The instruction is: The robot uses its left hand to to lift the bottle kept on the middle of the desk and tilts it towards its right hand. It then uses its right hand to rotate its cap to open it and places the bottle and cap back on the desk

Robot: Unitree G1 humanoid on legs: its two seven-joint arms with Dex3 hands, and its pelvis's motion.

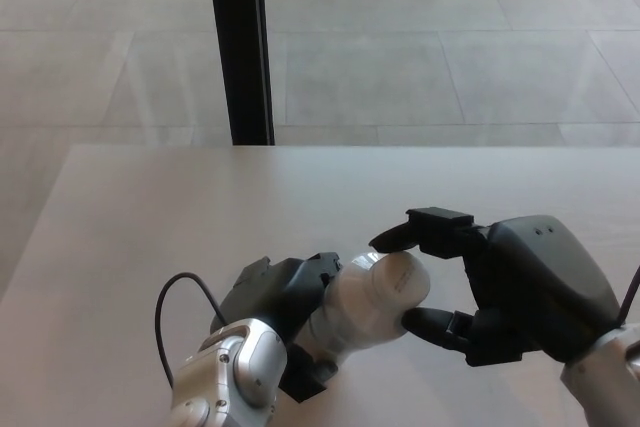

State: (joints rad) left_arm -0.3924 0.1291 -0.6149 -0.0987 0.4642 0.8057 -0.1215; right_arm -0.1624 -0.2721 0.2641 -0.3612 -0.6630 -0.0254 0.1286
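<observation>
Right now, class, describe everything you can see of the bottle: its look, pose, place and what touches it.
The bottle is pale, whitish and looks like plastic, with a rounded white cap on its end. It is tilted, cap pointing toward the robot's right, held above the desk. The left hand grips its body, hiding the lower part. The right hand has fingers closed on the cap from above and below.

Two black hands, matte and blocky, thick-fingered. Left hand [285, 297] mounted on a glossy silver wrist shell with small dark screws, a thin black cable looping out beside it. Right hand [500, 292] broad-backed, two tiny screw dots on top, pale grey wrist below.
</observation>
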